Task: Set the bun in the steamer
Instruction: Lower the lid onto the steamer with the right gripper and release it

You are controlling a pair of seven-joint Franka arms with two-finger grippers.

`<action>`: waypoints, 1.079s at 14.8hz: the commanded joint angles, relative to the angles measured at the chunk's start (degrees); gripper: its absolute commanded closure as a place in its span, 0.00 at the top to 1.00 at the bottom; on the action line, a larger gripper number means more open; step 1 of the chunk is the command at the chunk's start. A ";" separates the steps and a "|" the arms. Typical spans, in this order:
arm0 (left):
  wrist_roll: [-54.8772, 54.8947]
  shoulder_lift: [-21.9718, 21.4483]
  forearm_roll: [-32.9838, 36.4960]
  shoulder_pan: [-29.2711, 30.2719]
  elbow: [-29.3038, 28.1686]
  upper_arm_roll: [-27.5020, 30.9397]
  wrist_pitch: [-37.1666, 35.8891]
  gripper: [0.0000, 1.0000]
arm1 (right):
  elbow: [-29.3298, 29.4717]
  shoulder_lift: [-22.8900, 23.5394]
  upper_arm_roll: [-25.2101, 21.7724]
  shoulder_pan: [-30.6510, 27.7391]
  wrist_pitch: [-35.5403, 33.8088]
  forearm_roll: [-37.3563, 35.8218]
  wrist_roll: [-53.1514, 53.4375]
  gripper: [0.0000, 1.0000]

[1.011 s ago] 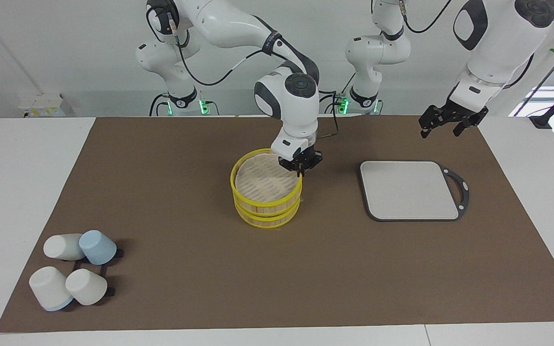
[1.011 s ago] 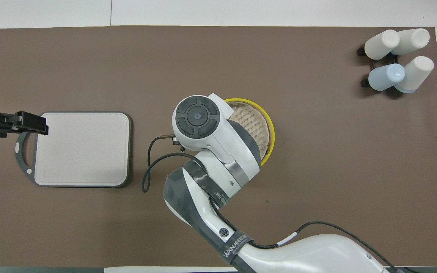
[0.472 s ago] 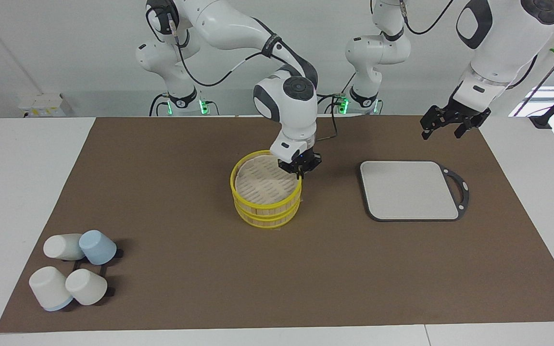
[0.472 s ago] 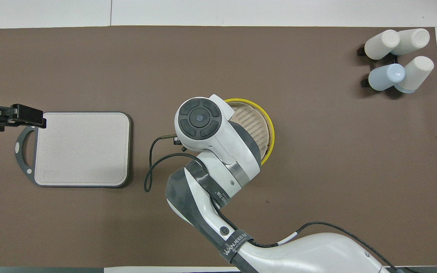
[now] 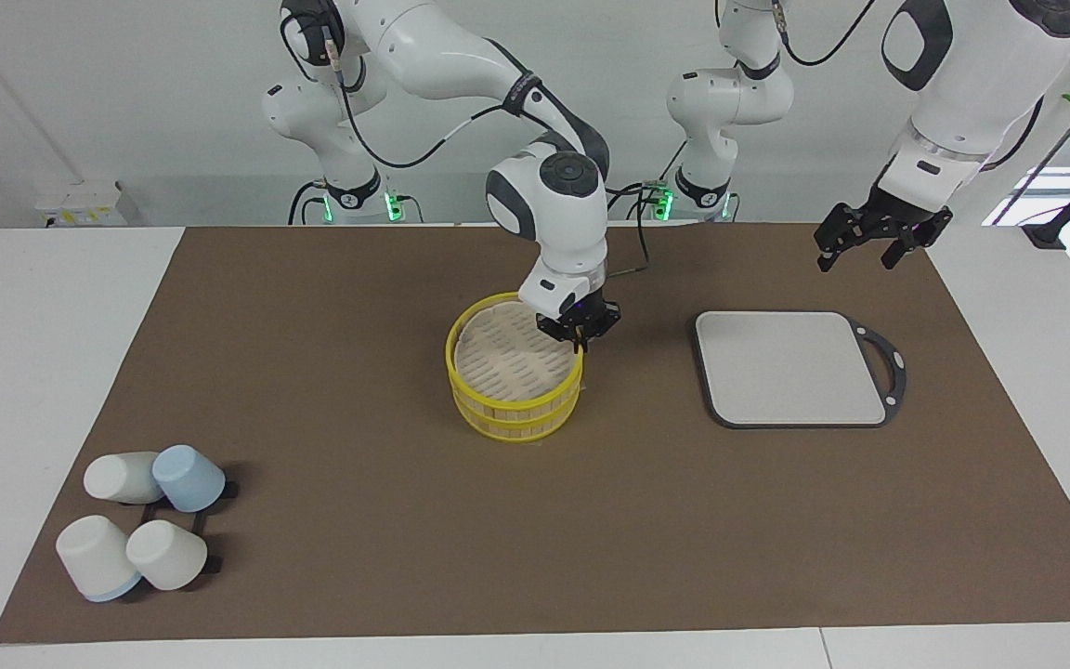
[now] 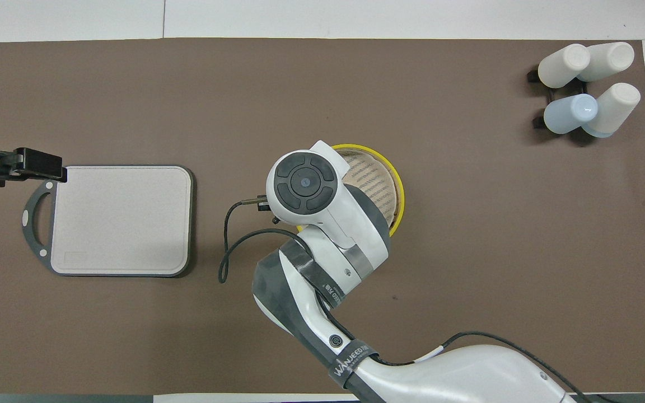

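1. Hanging in the air about midway between the table's robot side and its far side, toward the left arm's end, the left gripper (image 5: pixel 855 249) has its fingers spread wide with nothing between them. It touches nothing, and in the overhead view its tip covers the handle edge of the grey board.
2. The grey board (image 5: pixel 790 367) lies flat on the brown mat (image 5: pixel 358 279), its looped handle turned toward the left arm's end of the table, and its top is bare.
3. The steamer (image 5: pixel 512 401) stands at the middle of the table, well apart from the board, with its woven lid on it.
4. The right gripper (image 5: pixel 580 334) is low at the steamer's rim on the side facing the board. Its fingers are nearly closed; whether they grip anything cannot be told.
5. The steamer's woven lid shows pale where it is visible. The right arm hides part of it in the overhead view.
6. The bun cannot be made out in either view.
7. Four cups (image 5: pixel 140 520), three white and one blue, lie tipped on a black rack at the corner farthest from the robots, at the right arm's end.
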 commanded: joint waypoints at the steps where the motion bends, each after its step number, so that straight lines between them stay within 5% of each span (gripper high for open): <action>1: 0.54 0.67 -0.59 -1.22 0.12 1.17 1.06 1.00 | -2.84 -0.51 0.32 -0.34 3.55 0.72 0.41 0.09; 2: 0.54 0.85 -0.59 -1.22 0.21 1.17 1.32 1.00 | -2.75 -0.51 0.32 -0.26 3.46 0.72 0.41 0.38; 3: 0.54 0.94 -0.59 -1.22 0.21 1.17 1.50 1.00 | -2.75 -0.51 0.32 -0.26 3.02 0.72 0.59 0.53; 7: 0.54 2.34 -0.59 -1.22 0.64 1.61 1.68 1.00 | -2.40 -0.60 0.23 -0.08 2.32 0.72 0.76 0.79; 11: 0.81 0.94 -0.50 -1.13 0.82 1.26 1.94 1.00 | 1.62 -0.51 0.06 -0.78 -3.20 -0.33 0.59 0.99; 16: 0.89 1.55 -0.06 -1.22 2.58 1.35 0.10 1.00 | 3.31 -3.83 -0.38 -4.54 -12.08 -2.09 0.33 1.00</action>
